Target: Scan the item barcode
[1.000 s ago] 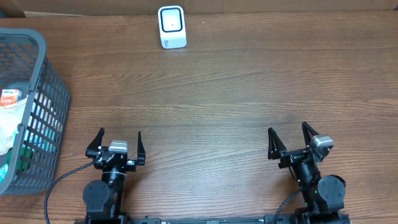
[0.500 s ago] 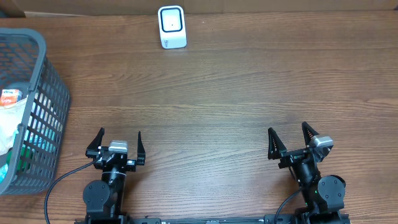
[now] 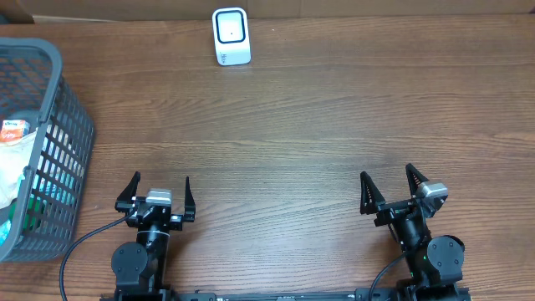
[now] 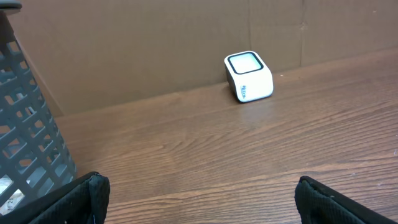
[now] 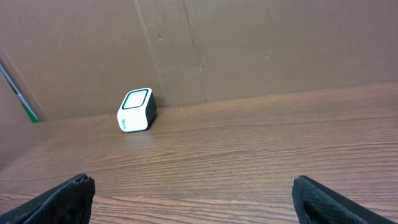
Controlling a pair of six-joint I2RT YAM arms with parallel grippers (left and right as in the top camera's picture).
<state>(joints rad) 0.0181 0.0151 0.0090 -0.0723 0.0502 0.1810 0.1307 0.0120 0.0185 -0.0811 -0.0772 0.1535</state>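
Two grippers rest at the near edge of the wooden table [image 3: 292, 125], seen from overhead. The left gripper [image 3: 161, 179] and the right gripper [image 3: 386, 173] both have their black fingers spread wide, with nothing between them. Each is well apart from every object.

The scanner [image 3: 231, 36] stands at the far edge of the table, left of centre and just in front of a brown cardboard wall [image 4: 155, 43]. It is a small white box with rounded corners. Its tilted upper face carries a pale square window set in a dark frame. On the front, below the window, is a small blue-green mark. It may be a logo or lettering, but it is too small to read in any view.

A grey plastic basket [image 3: 63, 159] with slatted walls occupies the left edge of the table and is cut off by the frame. The goods lie inside it, well apart from the scanner and from both grippers. Visible through the open top is a white packet [image 3: 12, 159] bearing an orange-red label with print too fine to read. Below it, showing through the slats, is a teal item [image 3: 38, 209] whose shape is unclear. No barcode can be made out on either.

In the right wrist view, a thin dark rod [image 5: 17, 92] with a green lower end leans at the far left.
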